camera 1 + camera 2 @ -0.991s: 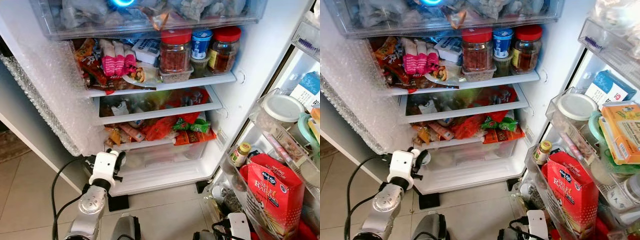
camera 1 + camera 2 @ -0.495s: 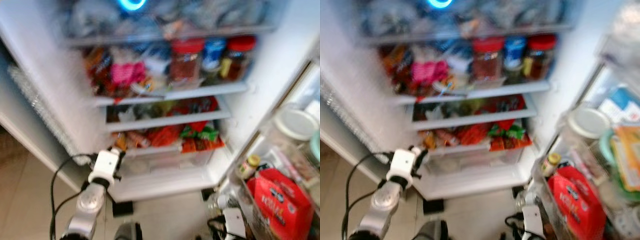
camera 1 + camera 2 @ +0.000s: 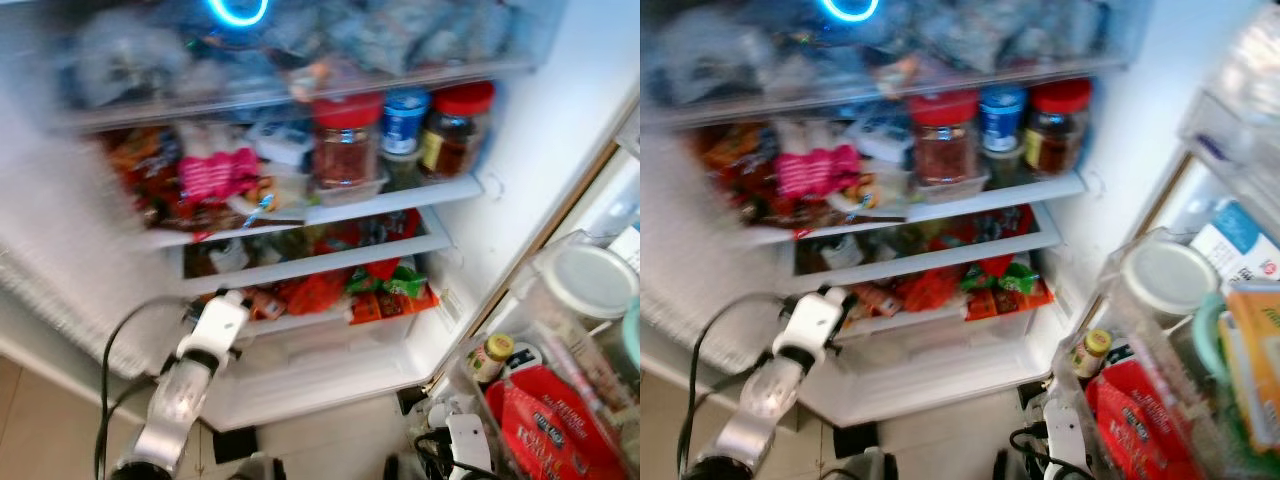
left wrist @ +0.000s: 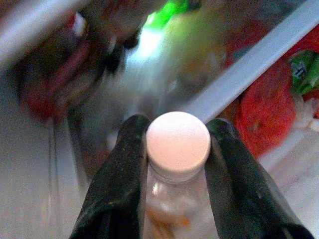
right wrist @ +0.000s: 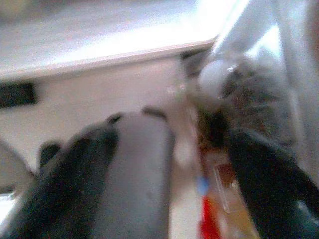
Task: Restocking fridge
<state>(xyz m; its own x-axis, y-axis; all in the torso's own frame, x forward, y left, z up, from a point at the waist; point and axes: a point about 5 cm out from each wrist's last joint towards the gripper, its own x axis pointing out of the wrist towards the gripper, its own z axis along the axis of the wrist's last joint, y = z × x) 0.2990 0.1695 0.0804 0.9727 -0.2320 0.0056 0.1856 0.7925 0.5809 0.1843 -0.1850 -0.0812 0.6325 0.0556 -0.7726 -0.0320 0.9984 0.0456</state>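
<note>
Left eye view: the fridge (image 3: 480, 150) stands open, its shelves crammed with packets, and three jars (image 3: 400, 130) sit on the upper shelf. The left arm reaches up toward the lower shelves, at the left side of the fridge.

Left wrist view: the left tool (image 4: 177, 144) is clamped on a clear bottle (image 4: 174, 209), its black fingers (image 4: 124, 169) pressing either side of the neck just under the white cap (image 4: 178, 138). Blurred red packets lie beyond.

Right wrist view: the right tool (image 5: 169, 149) hangs low over the floor tiles with its fingers spread wide apart.
</note>
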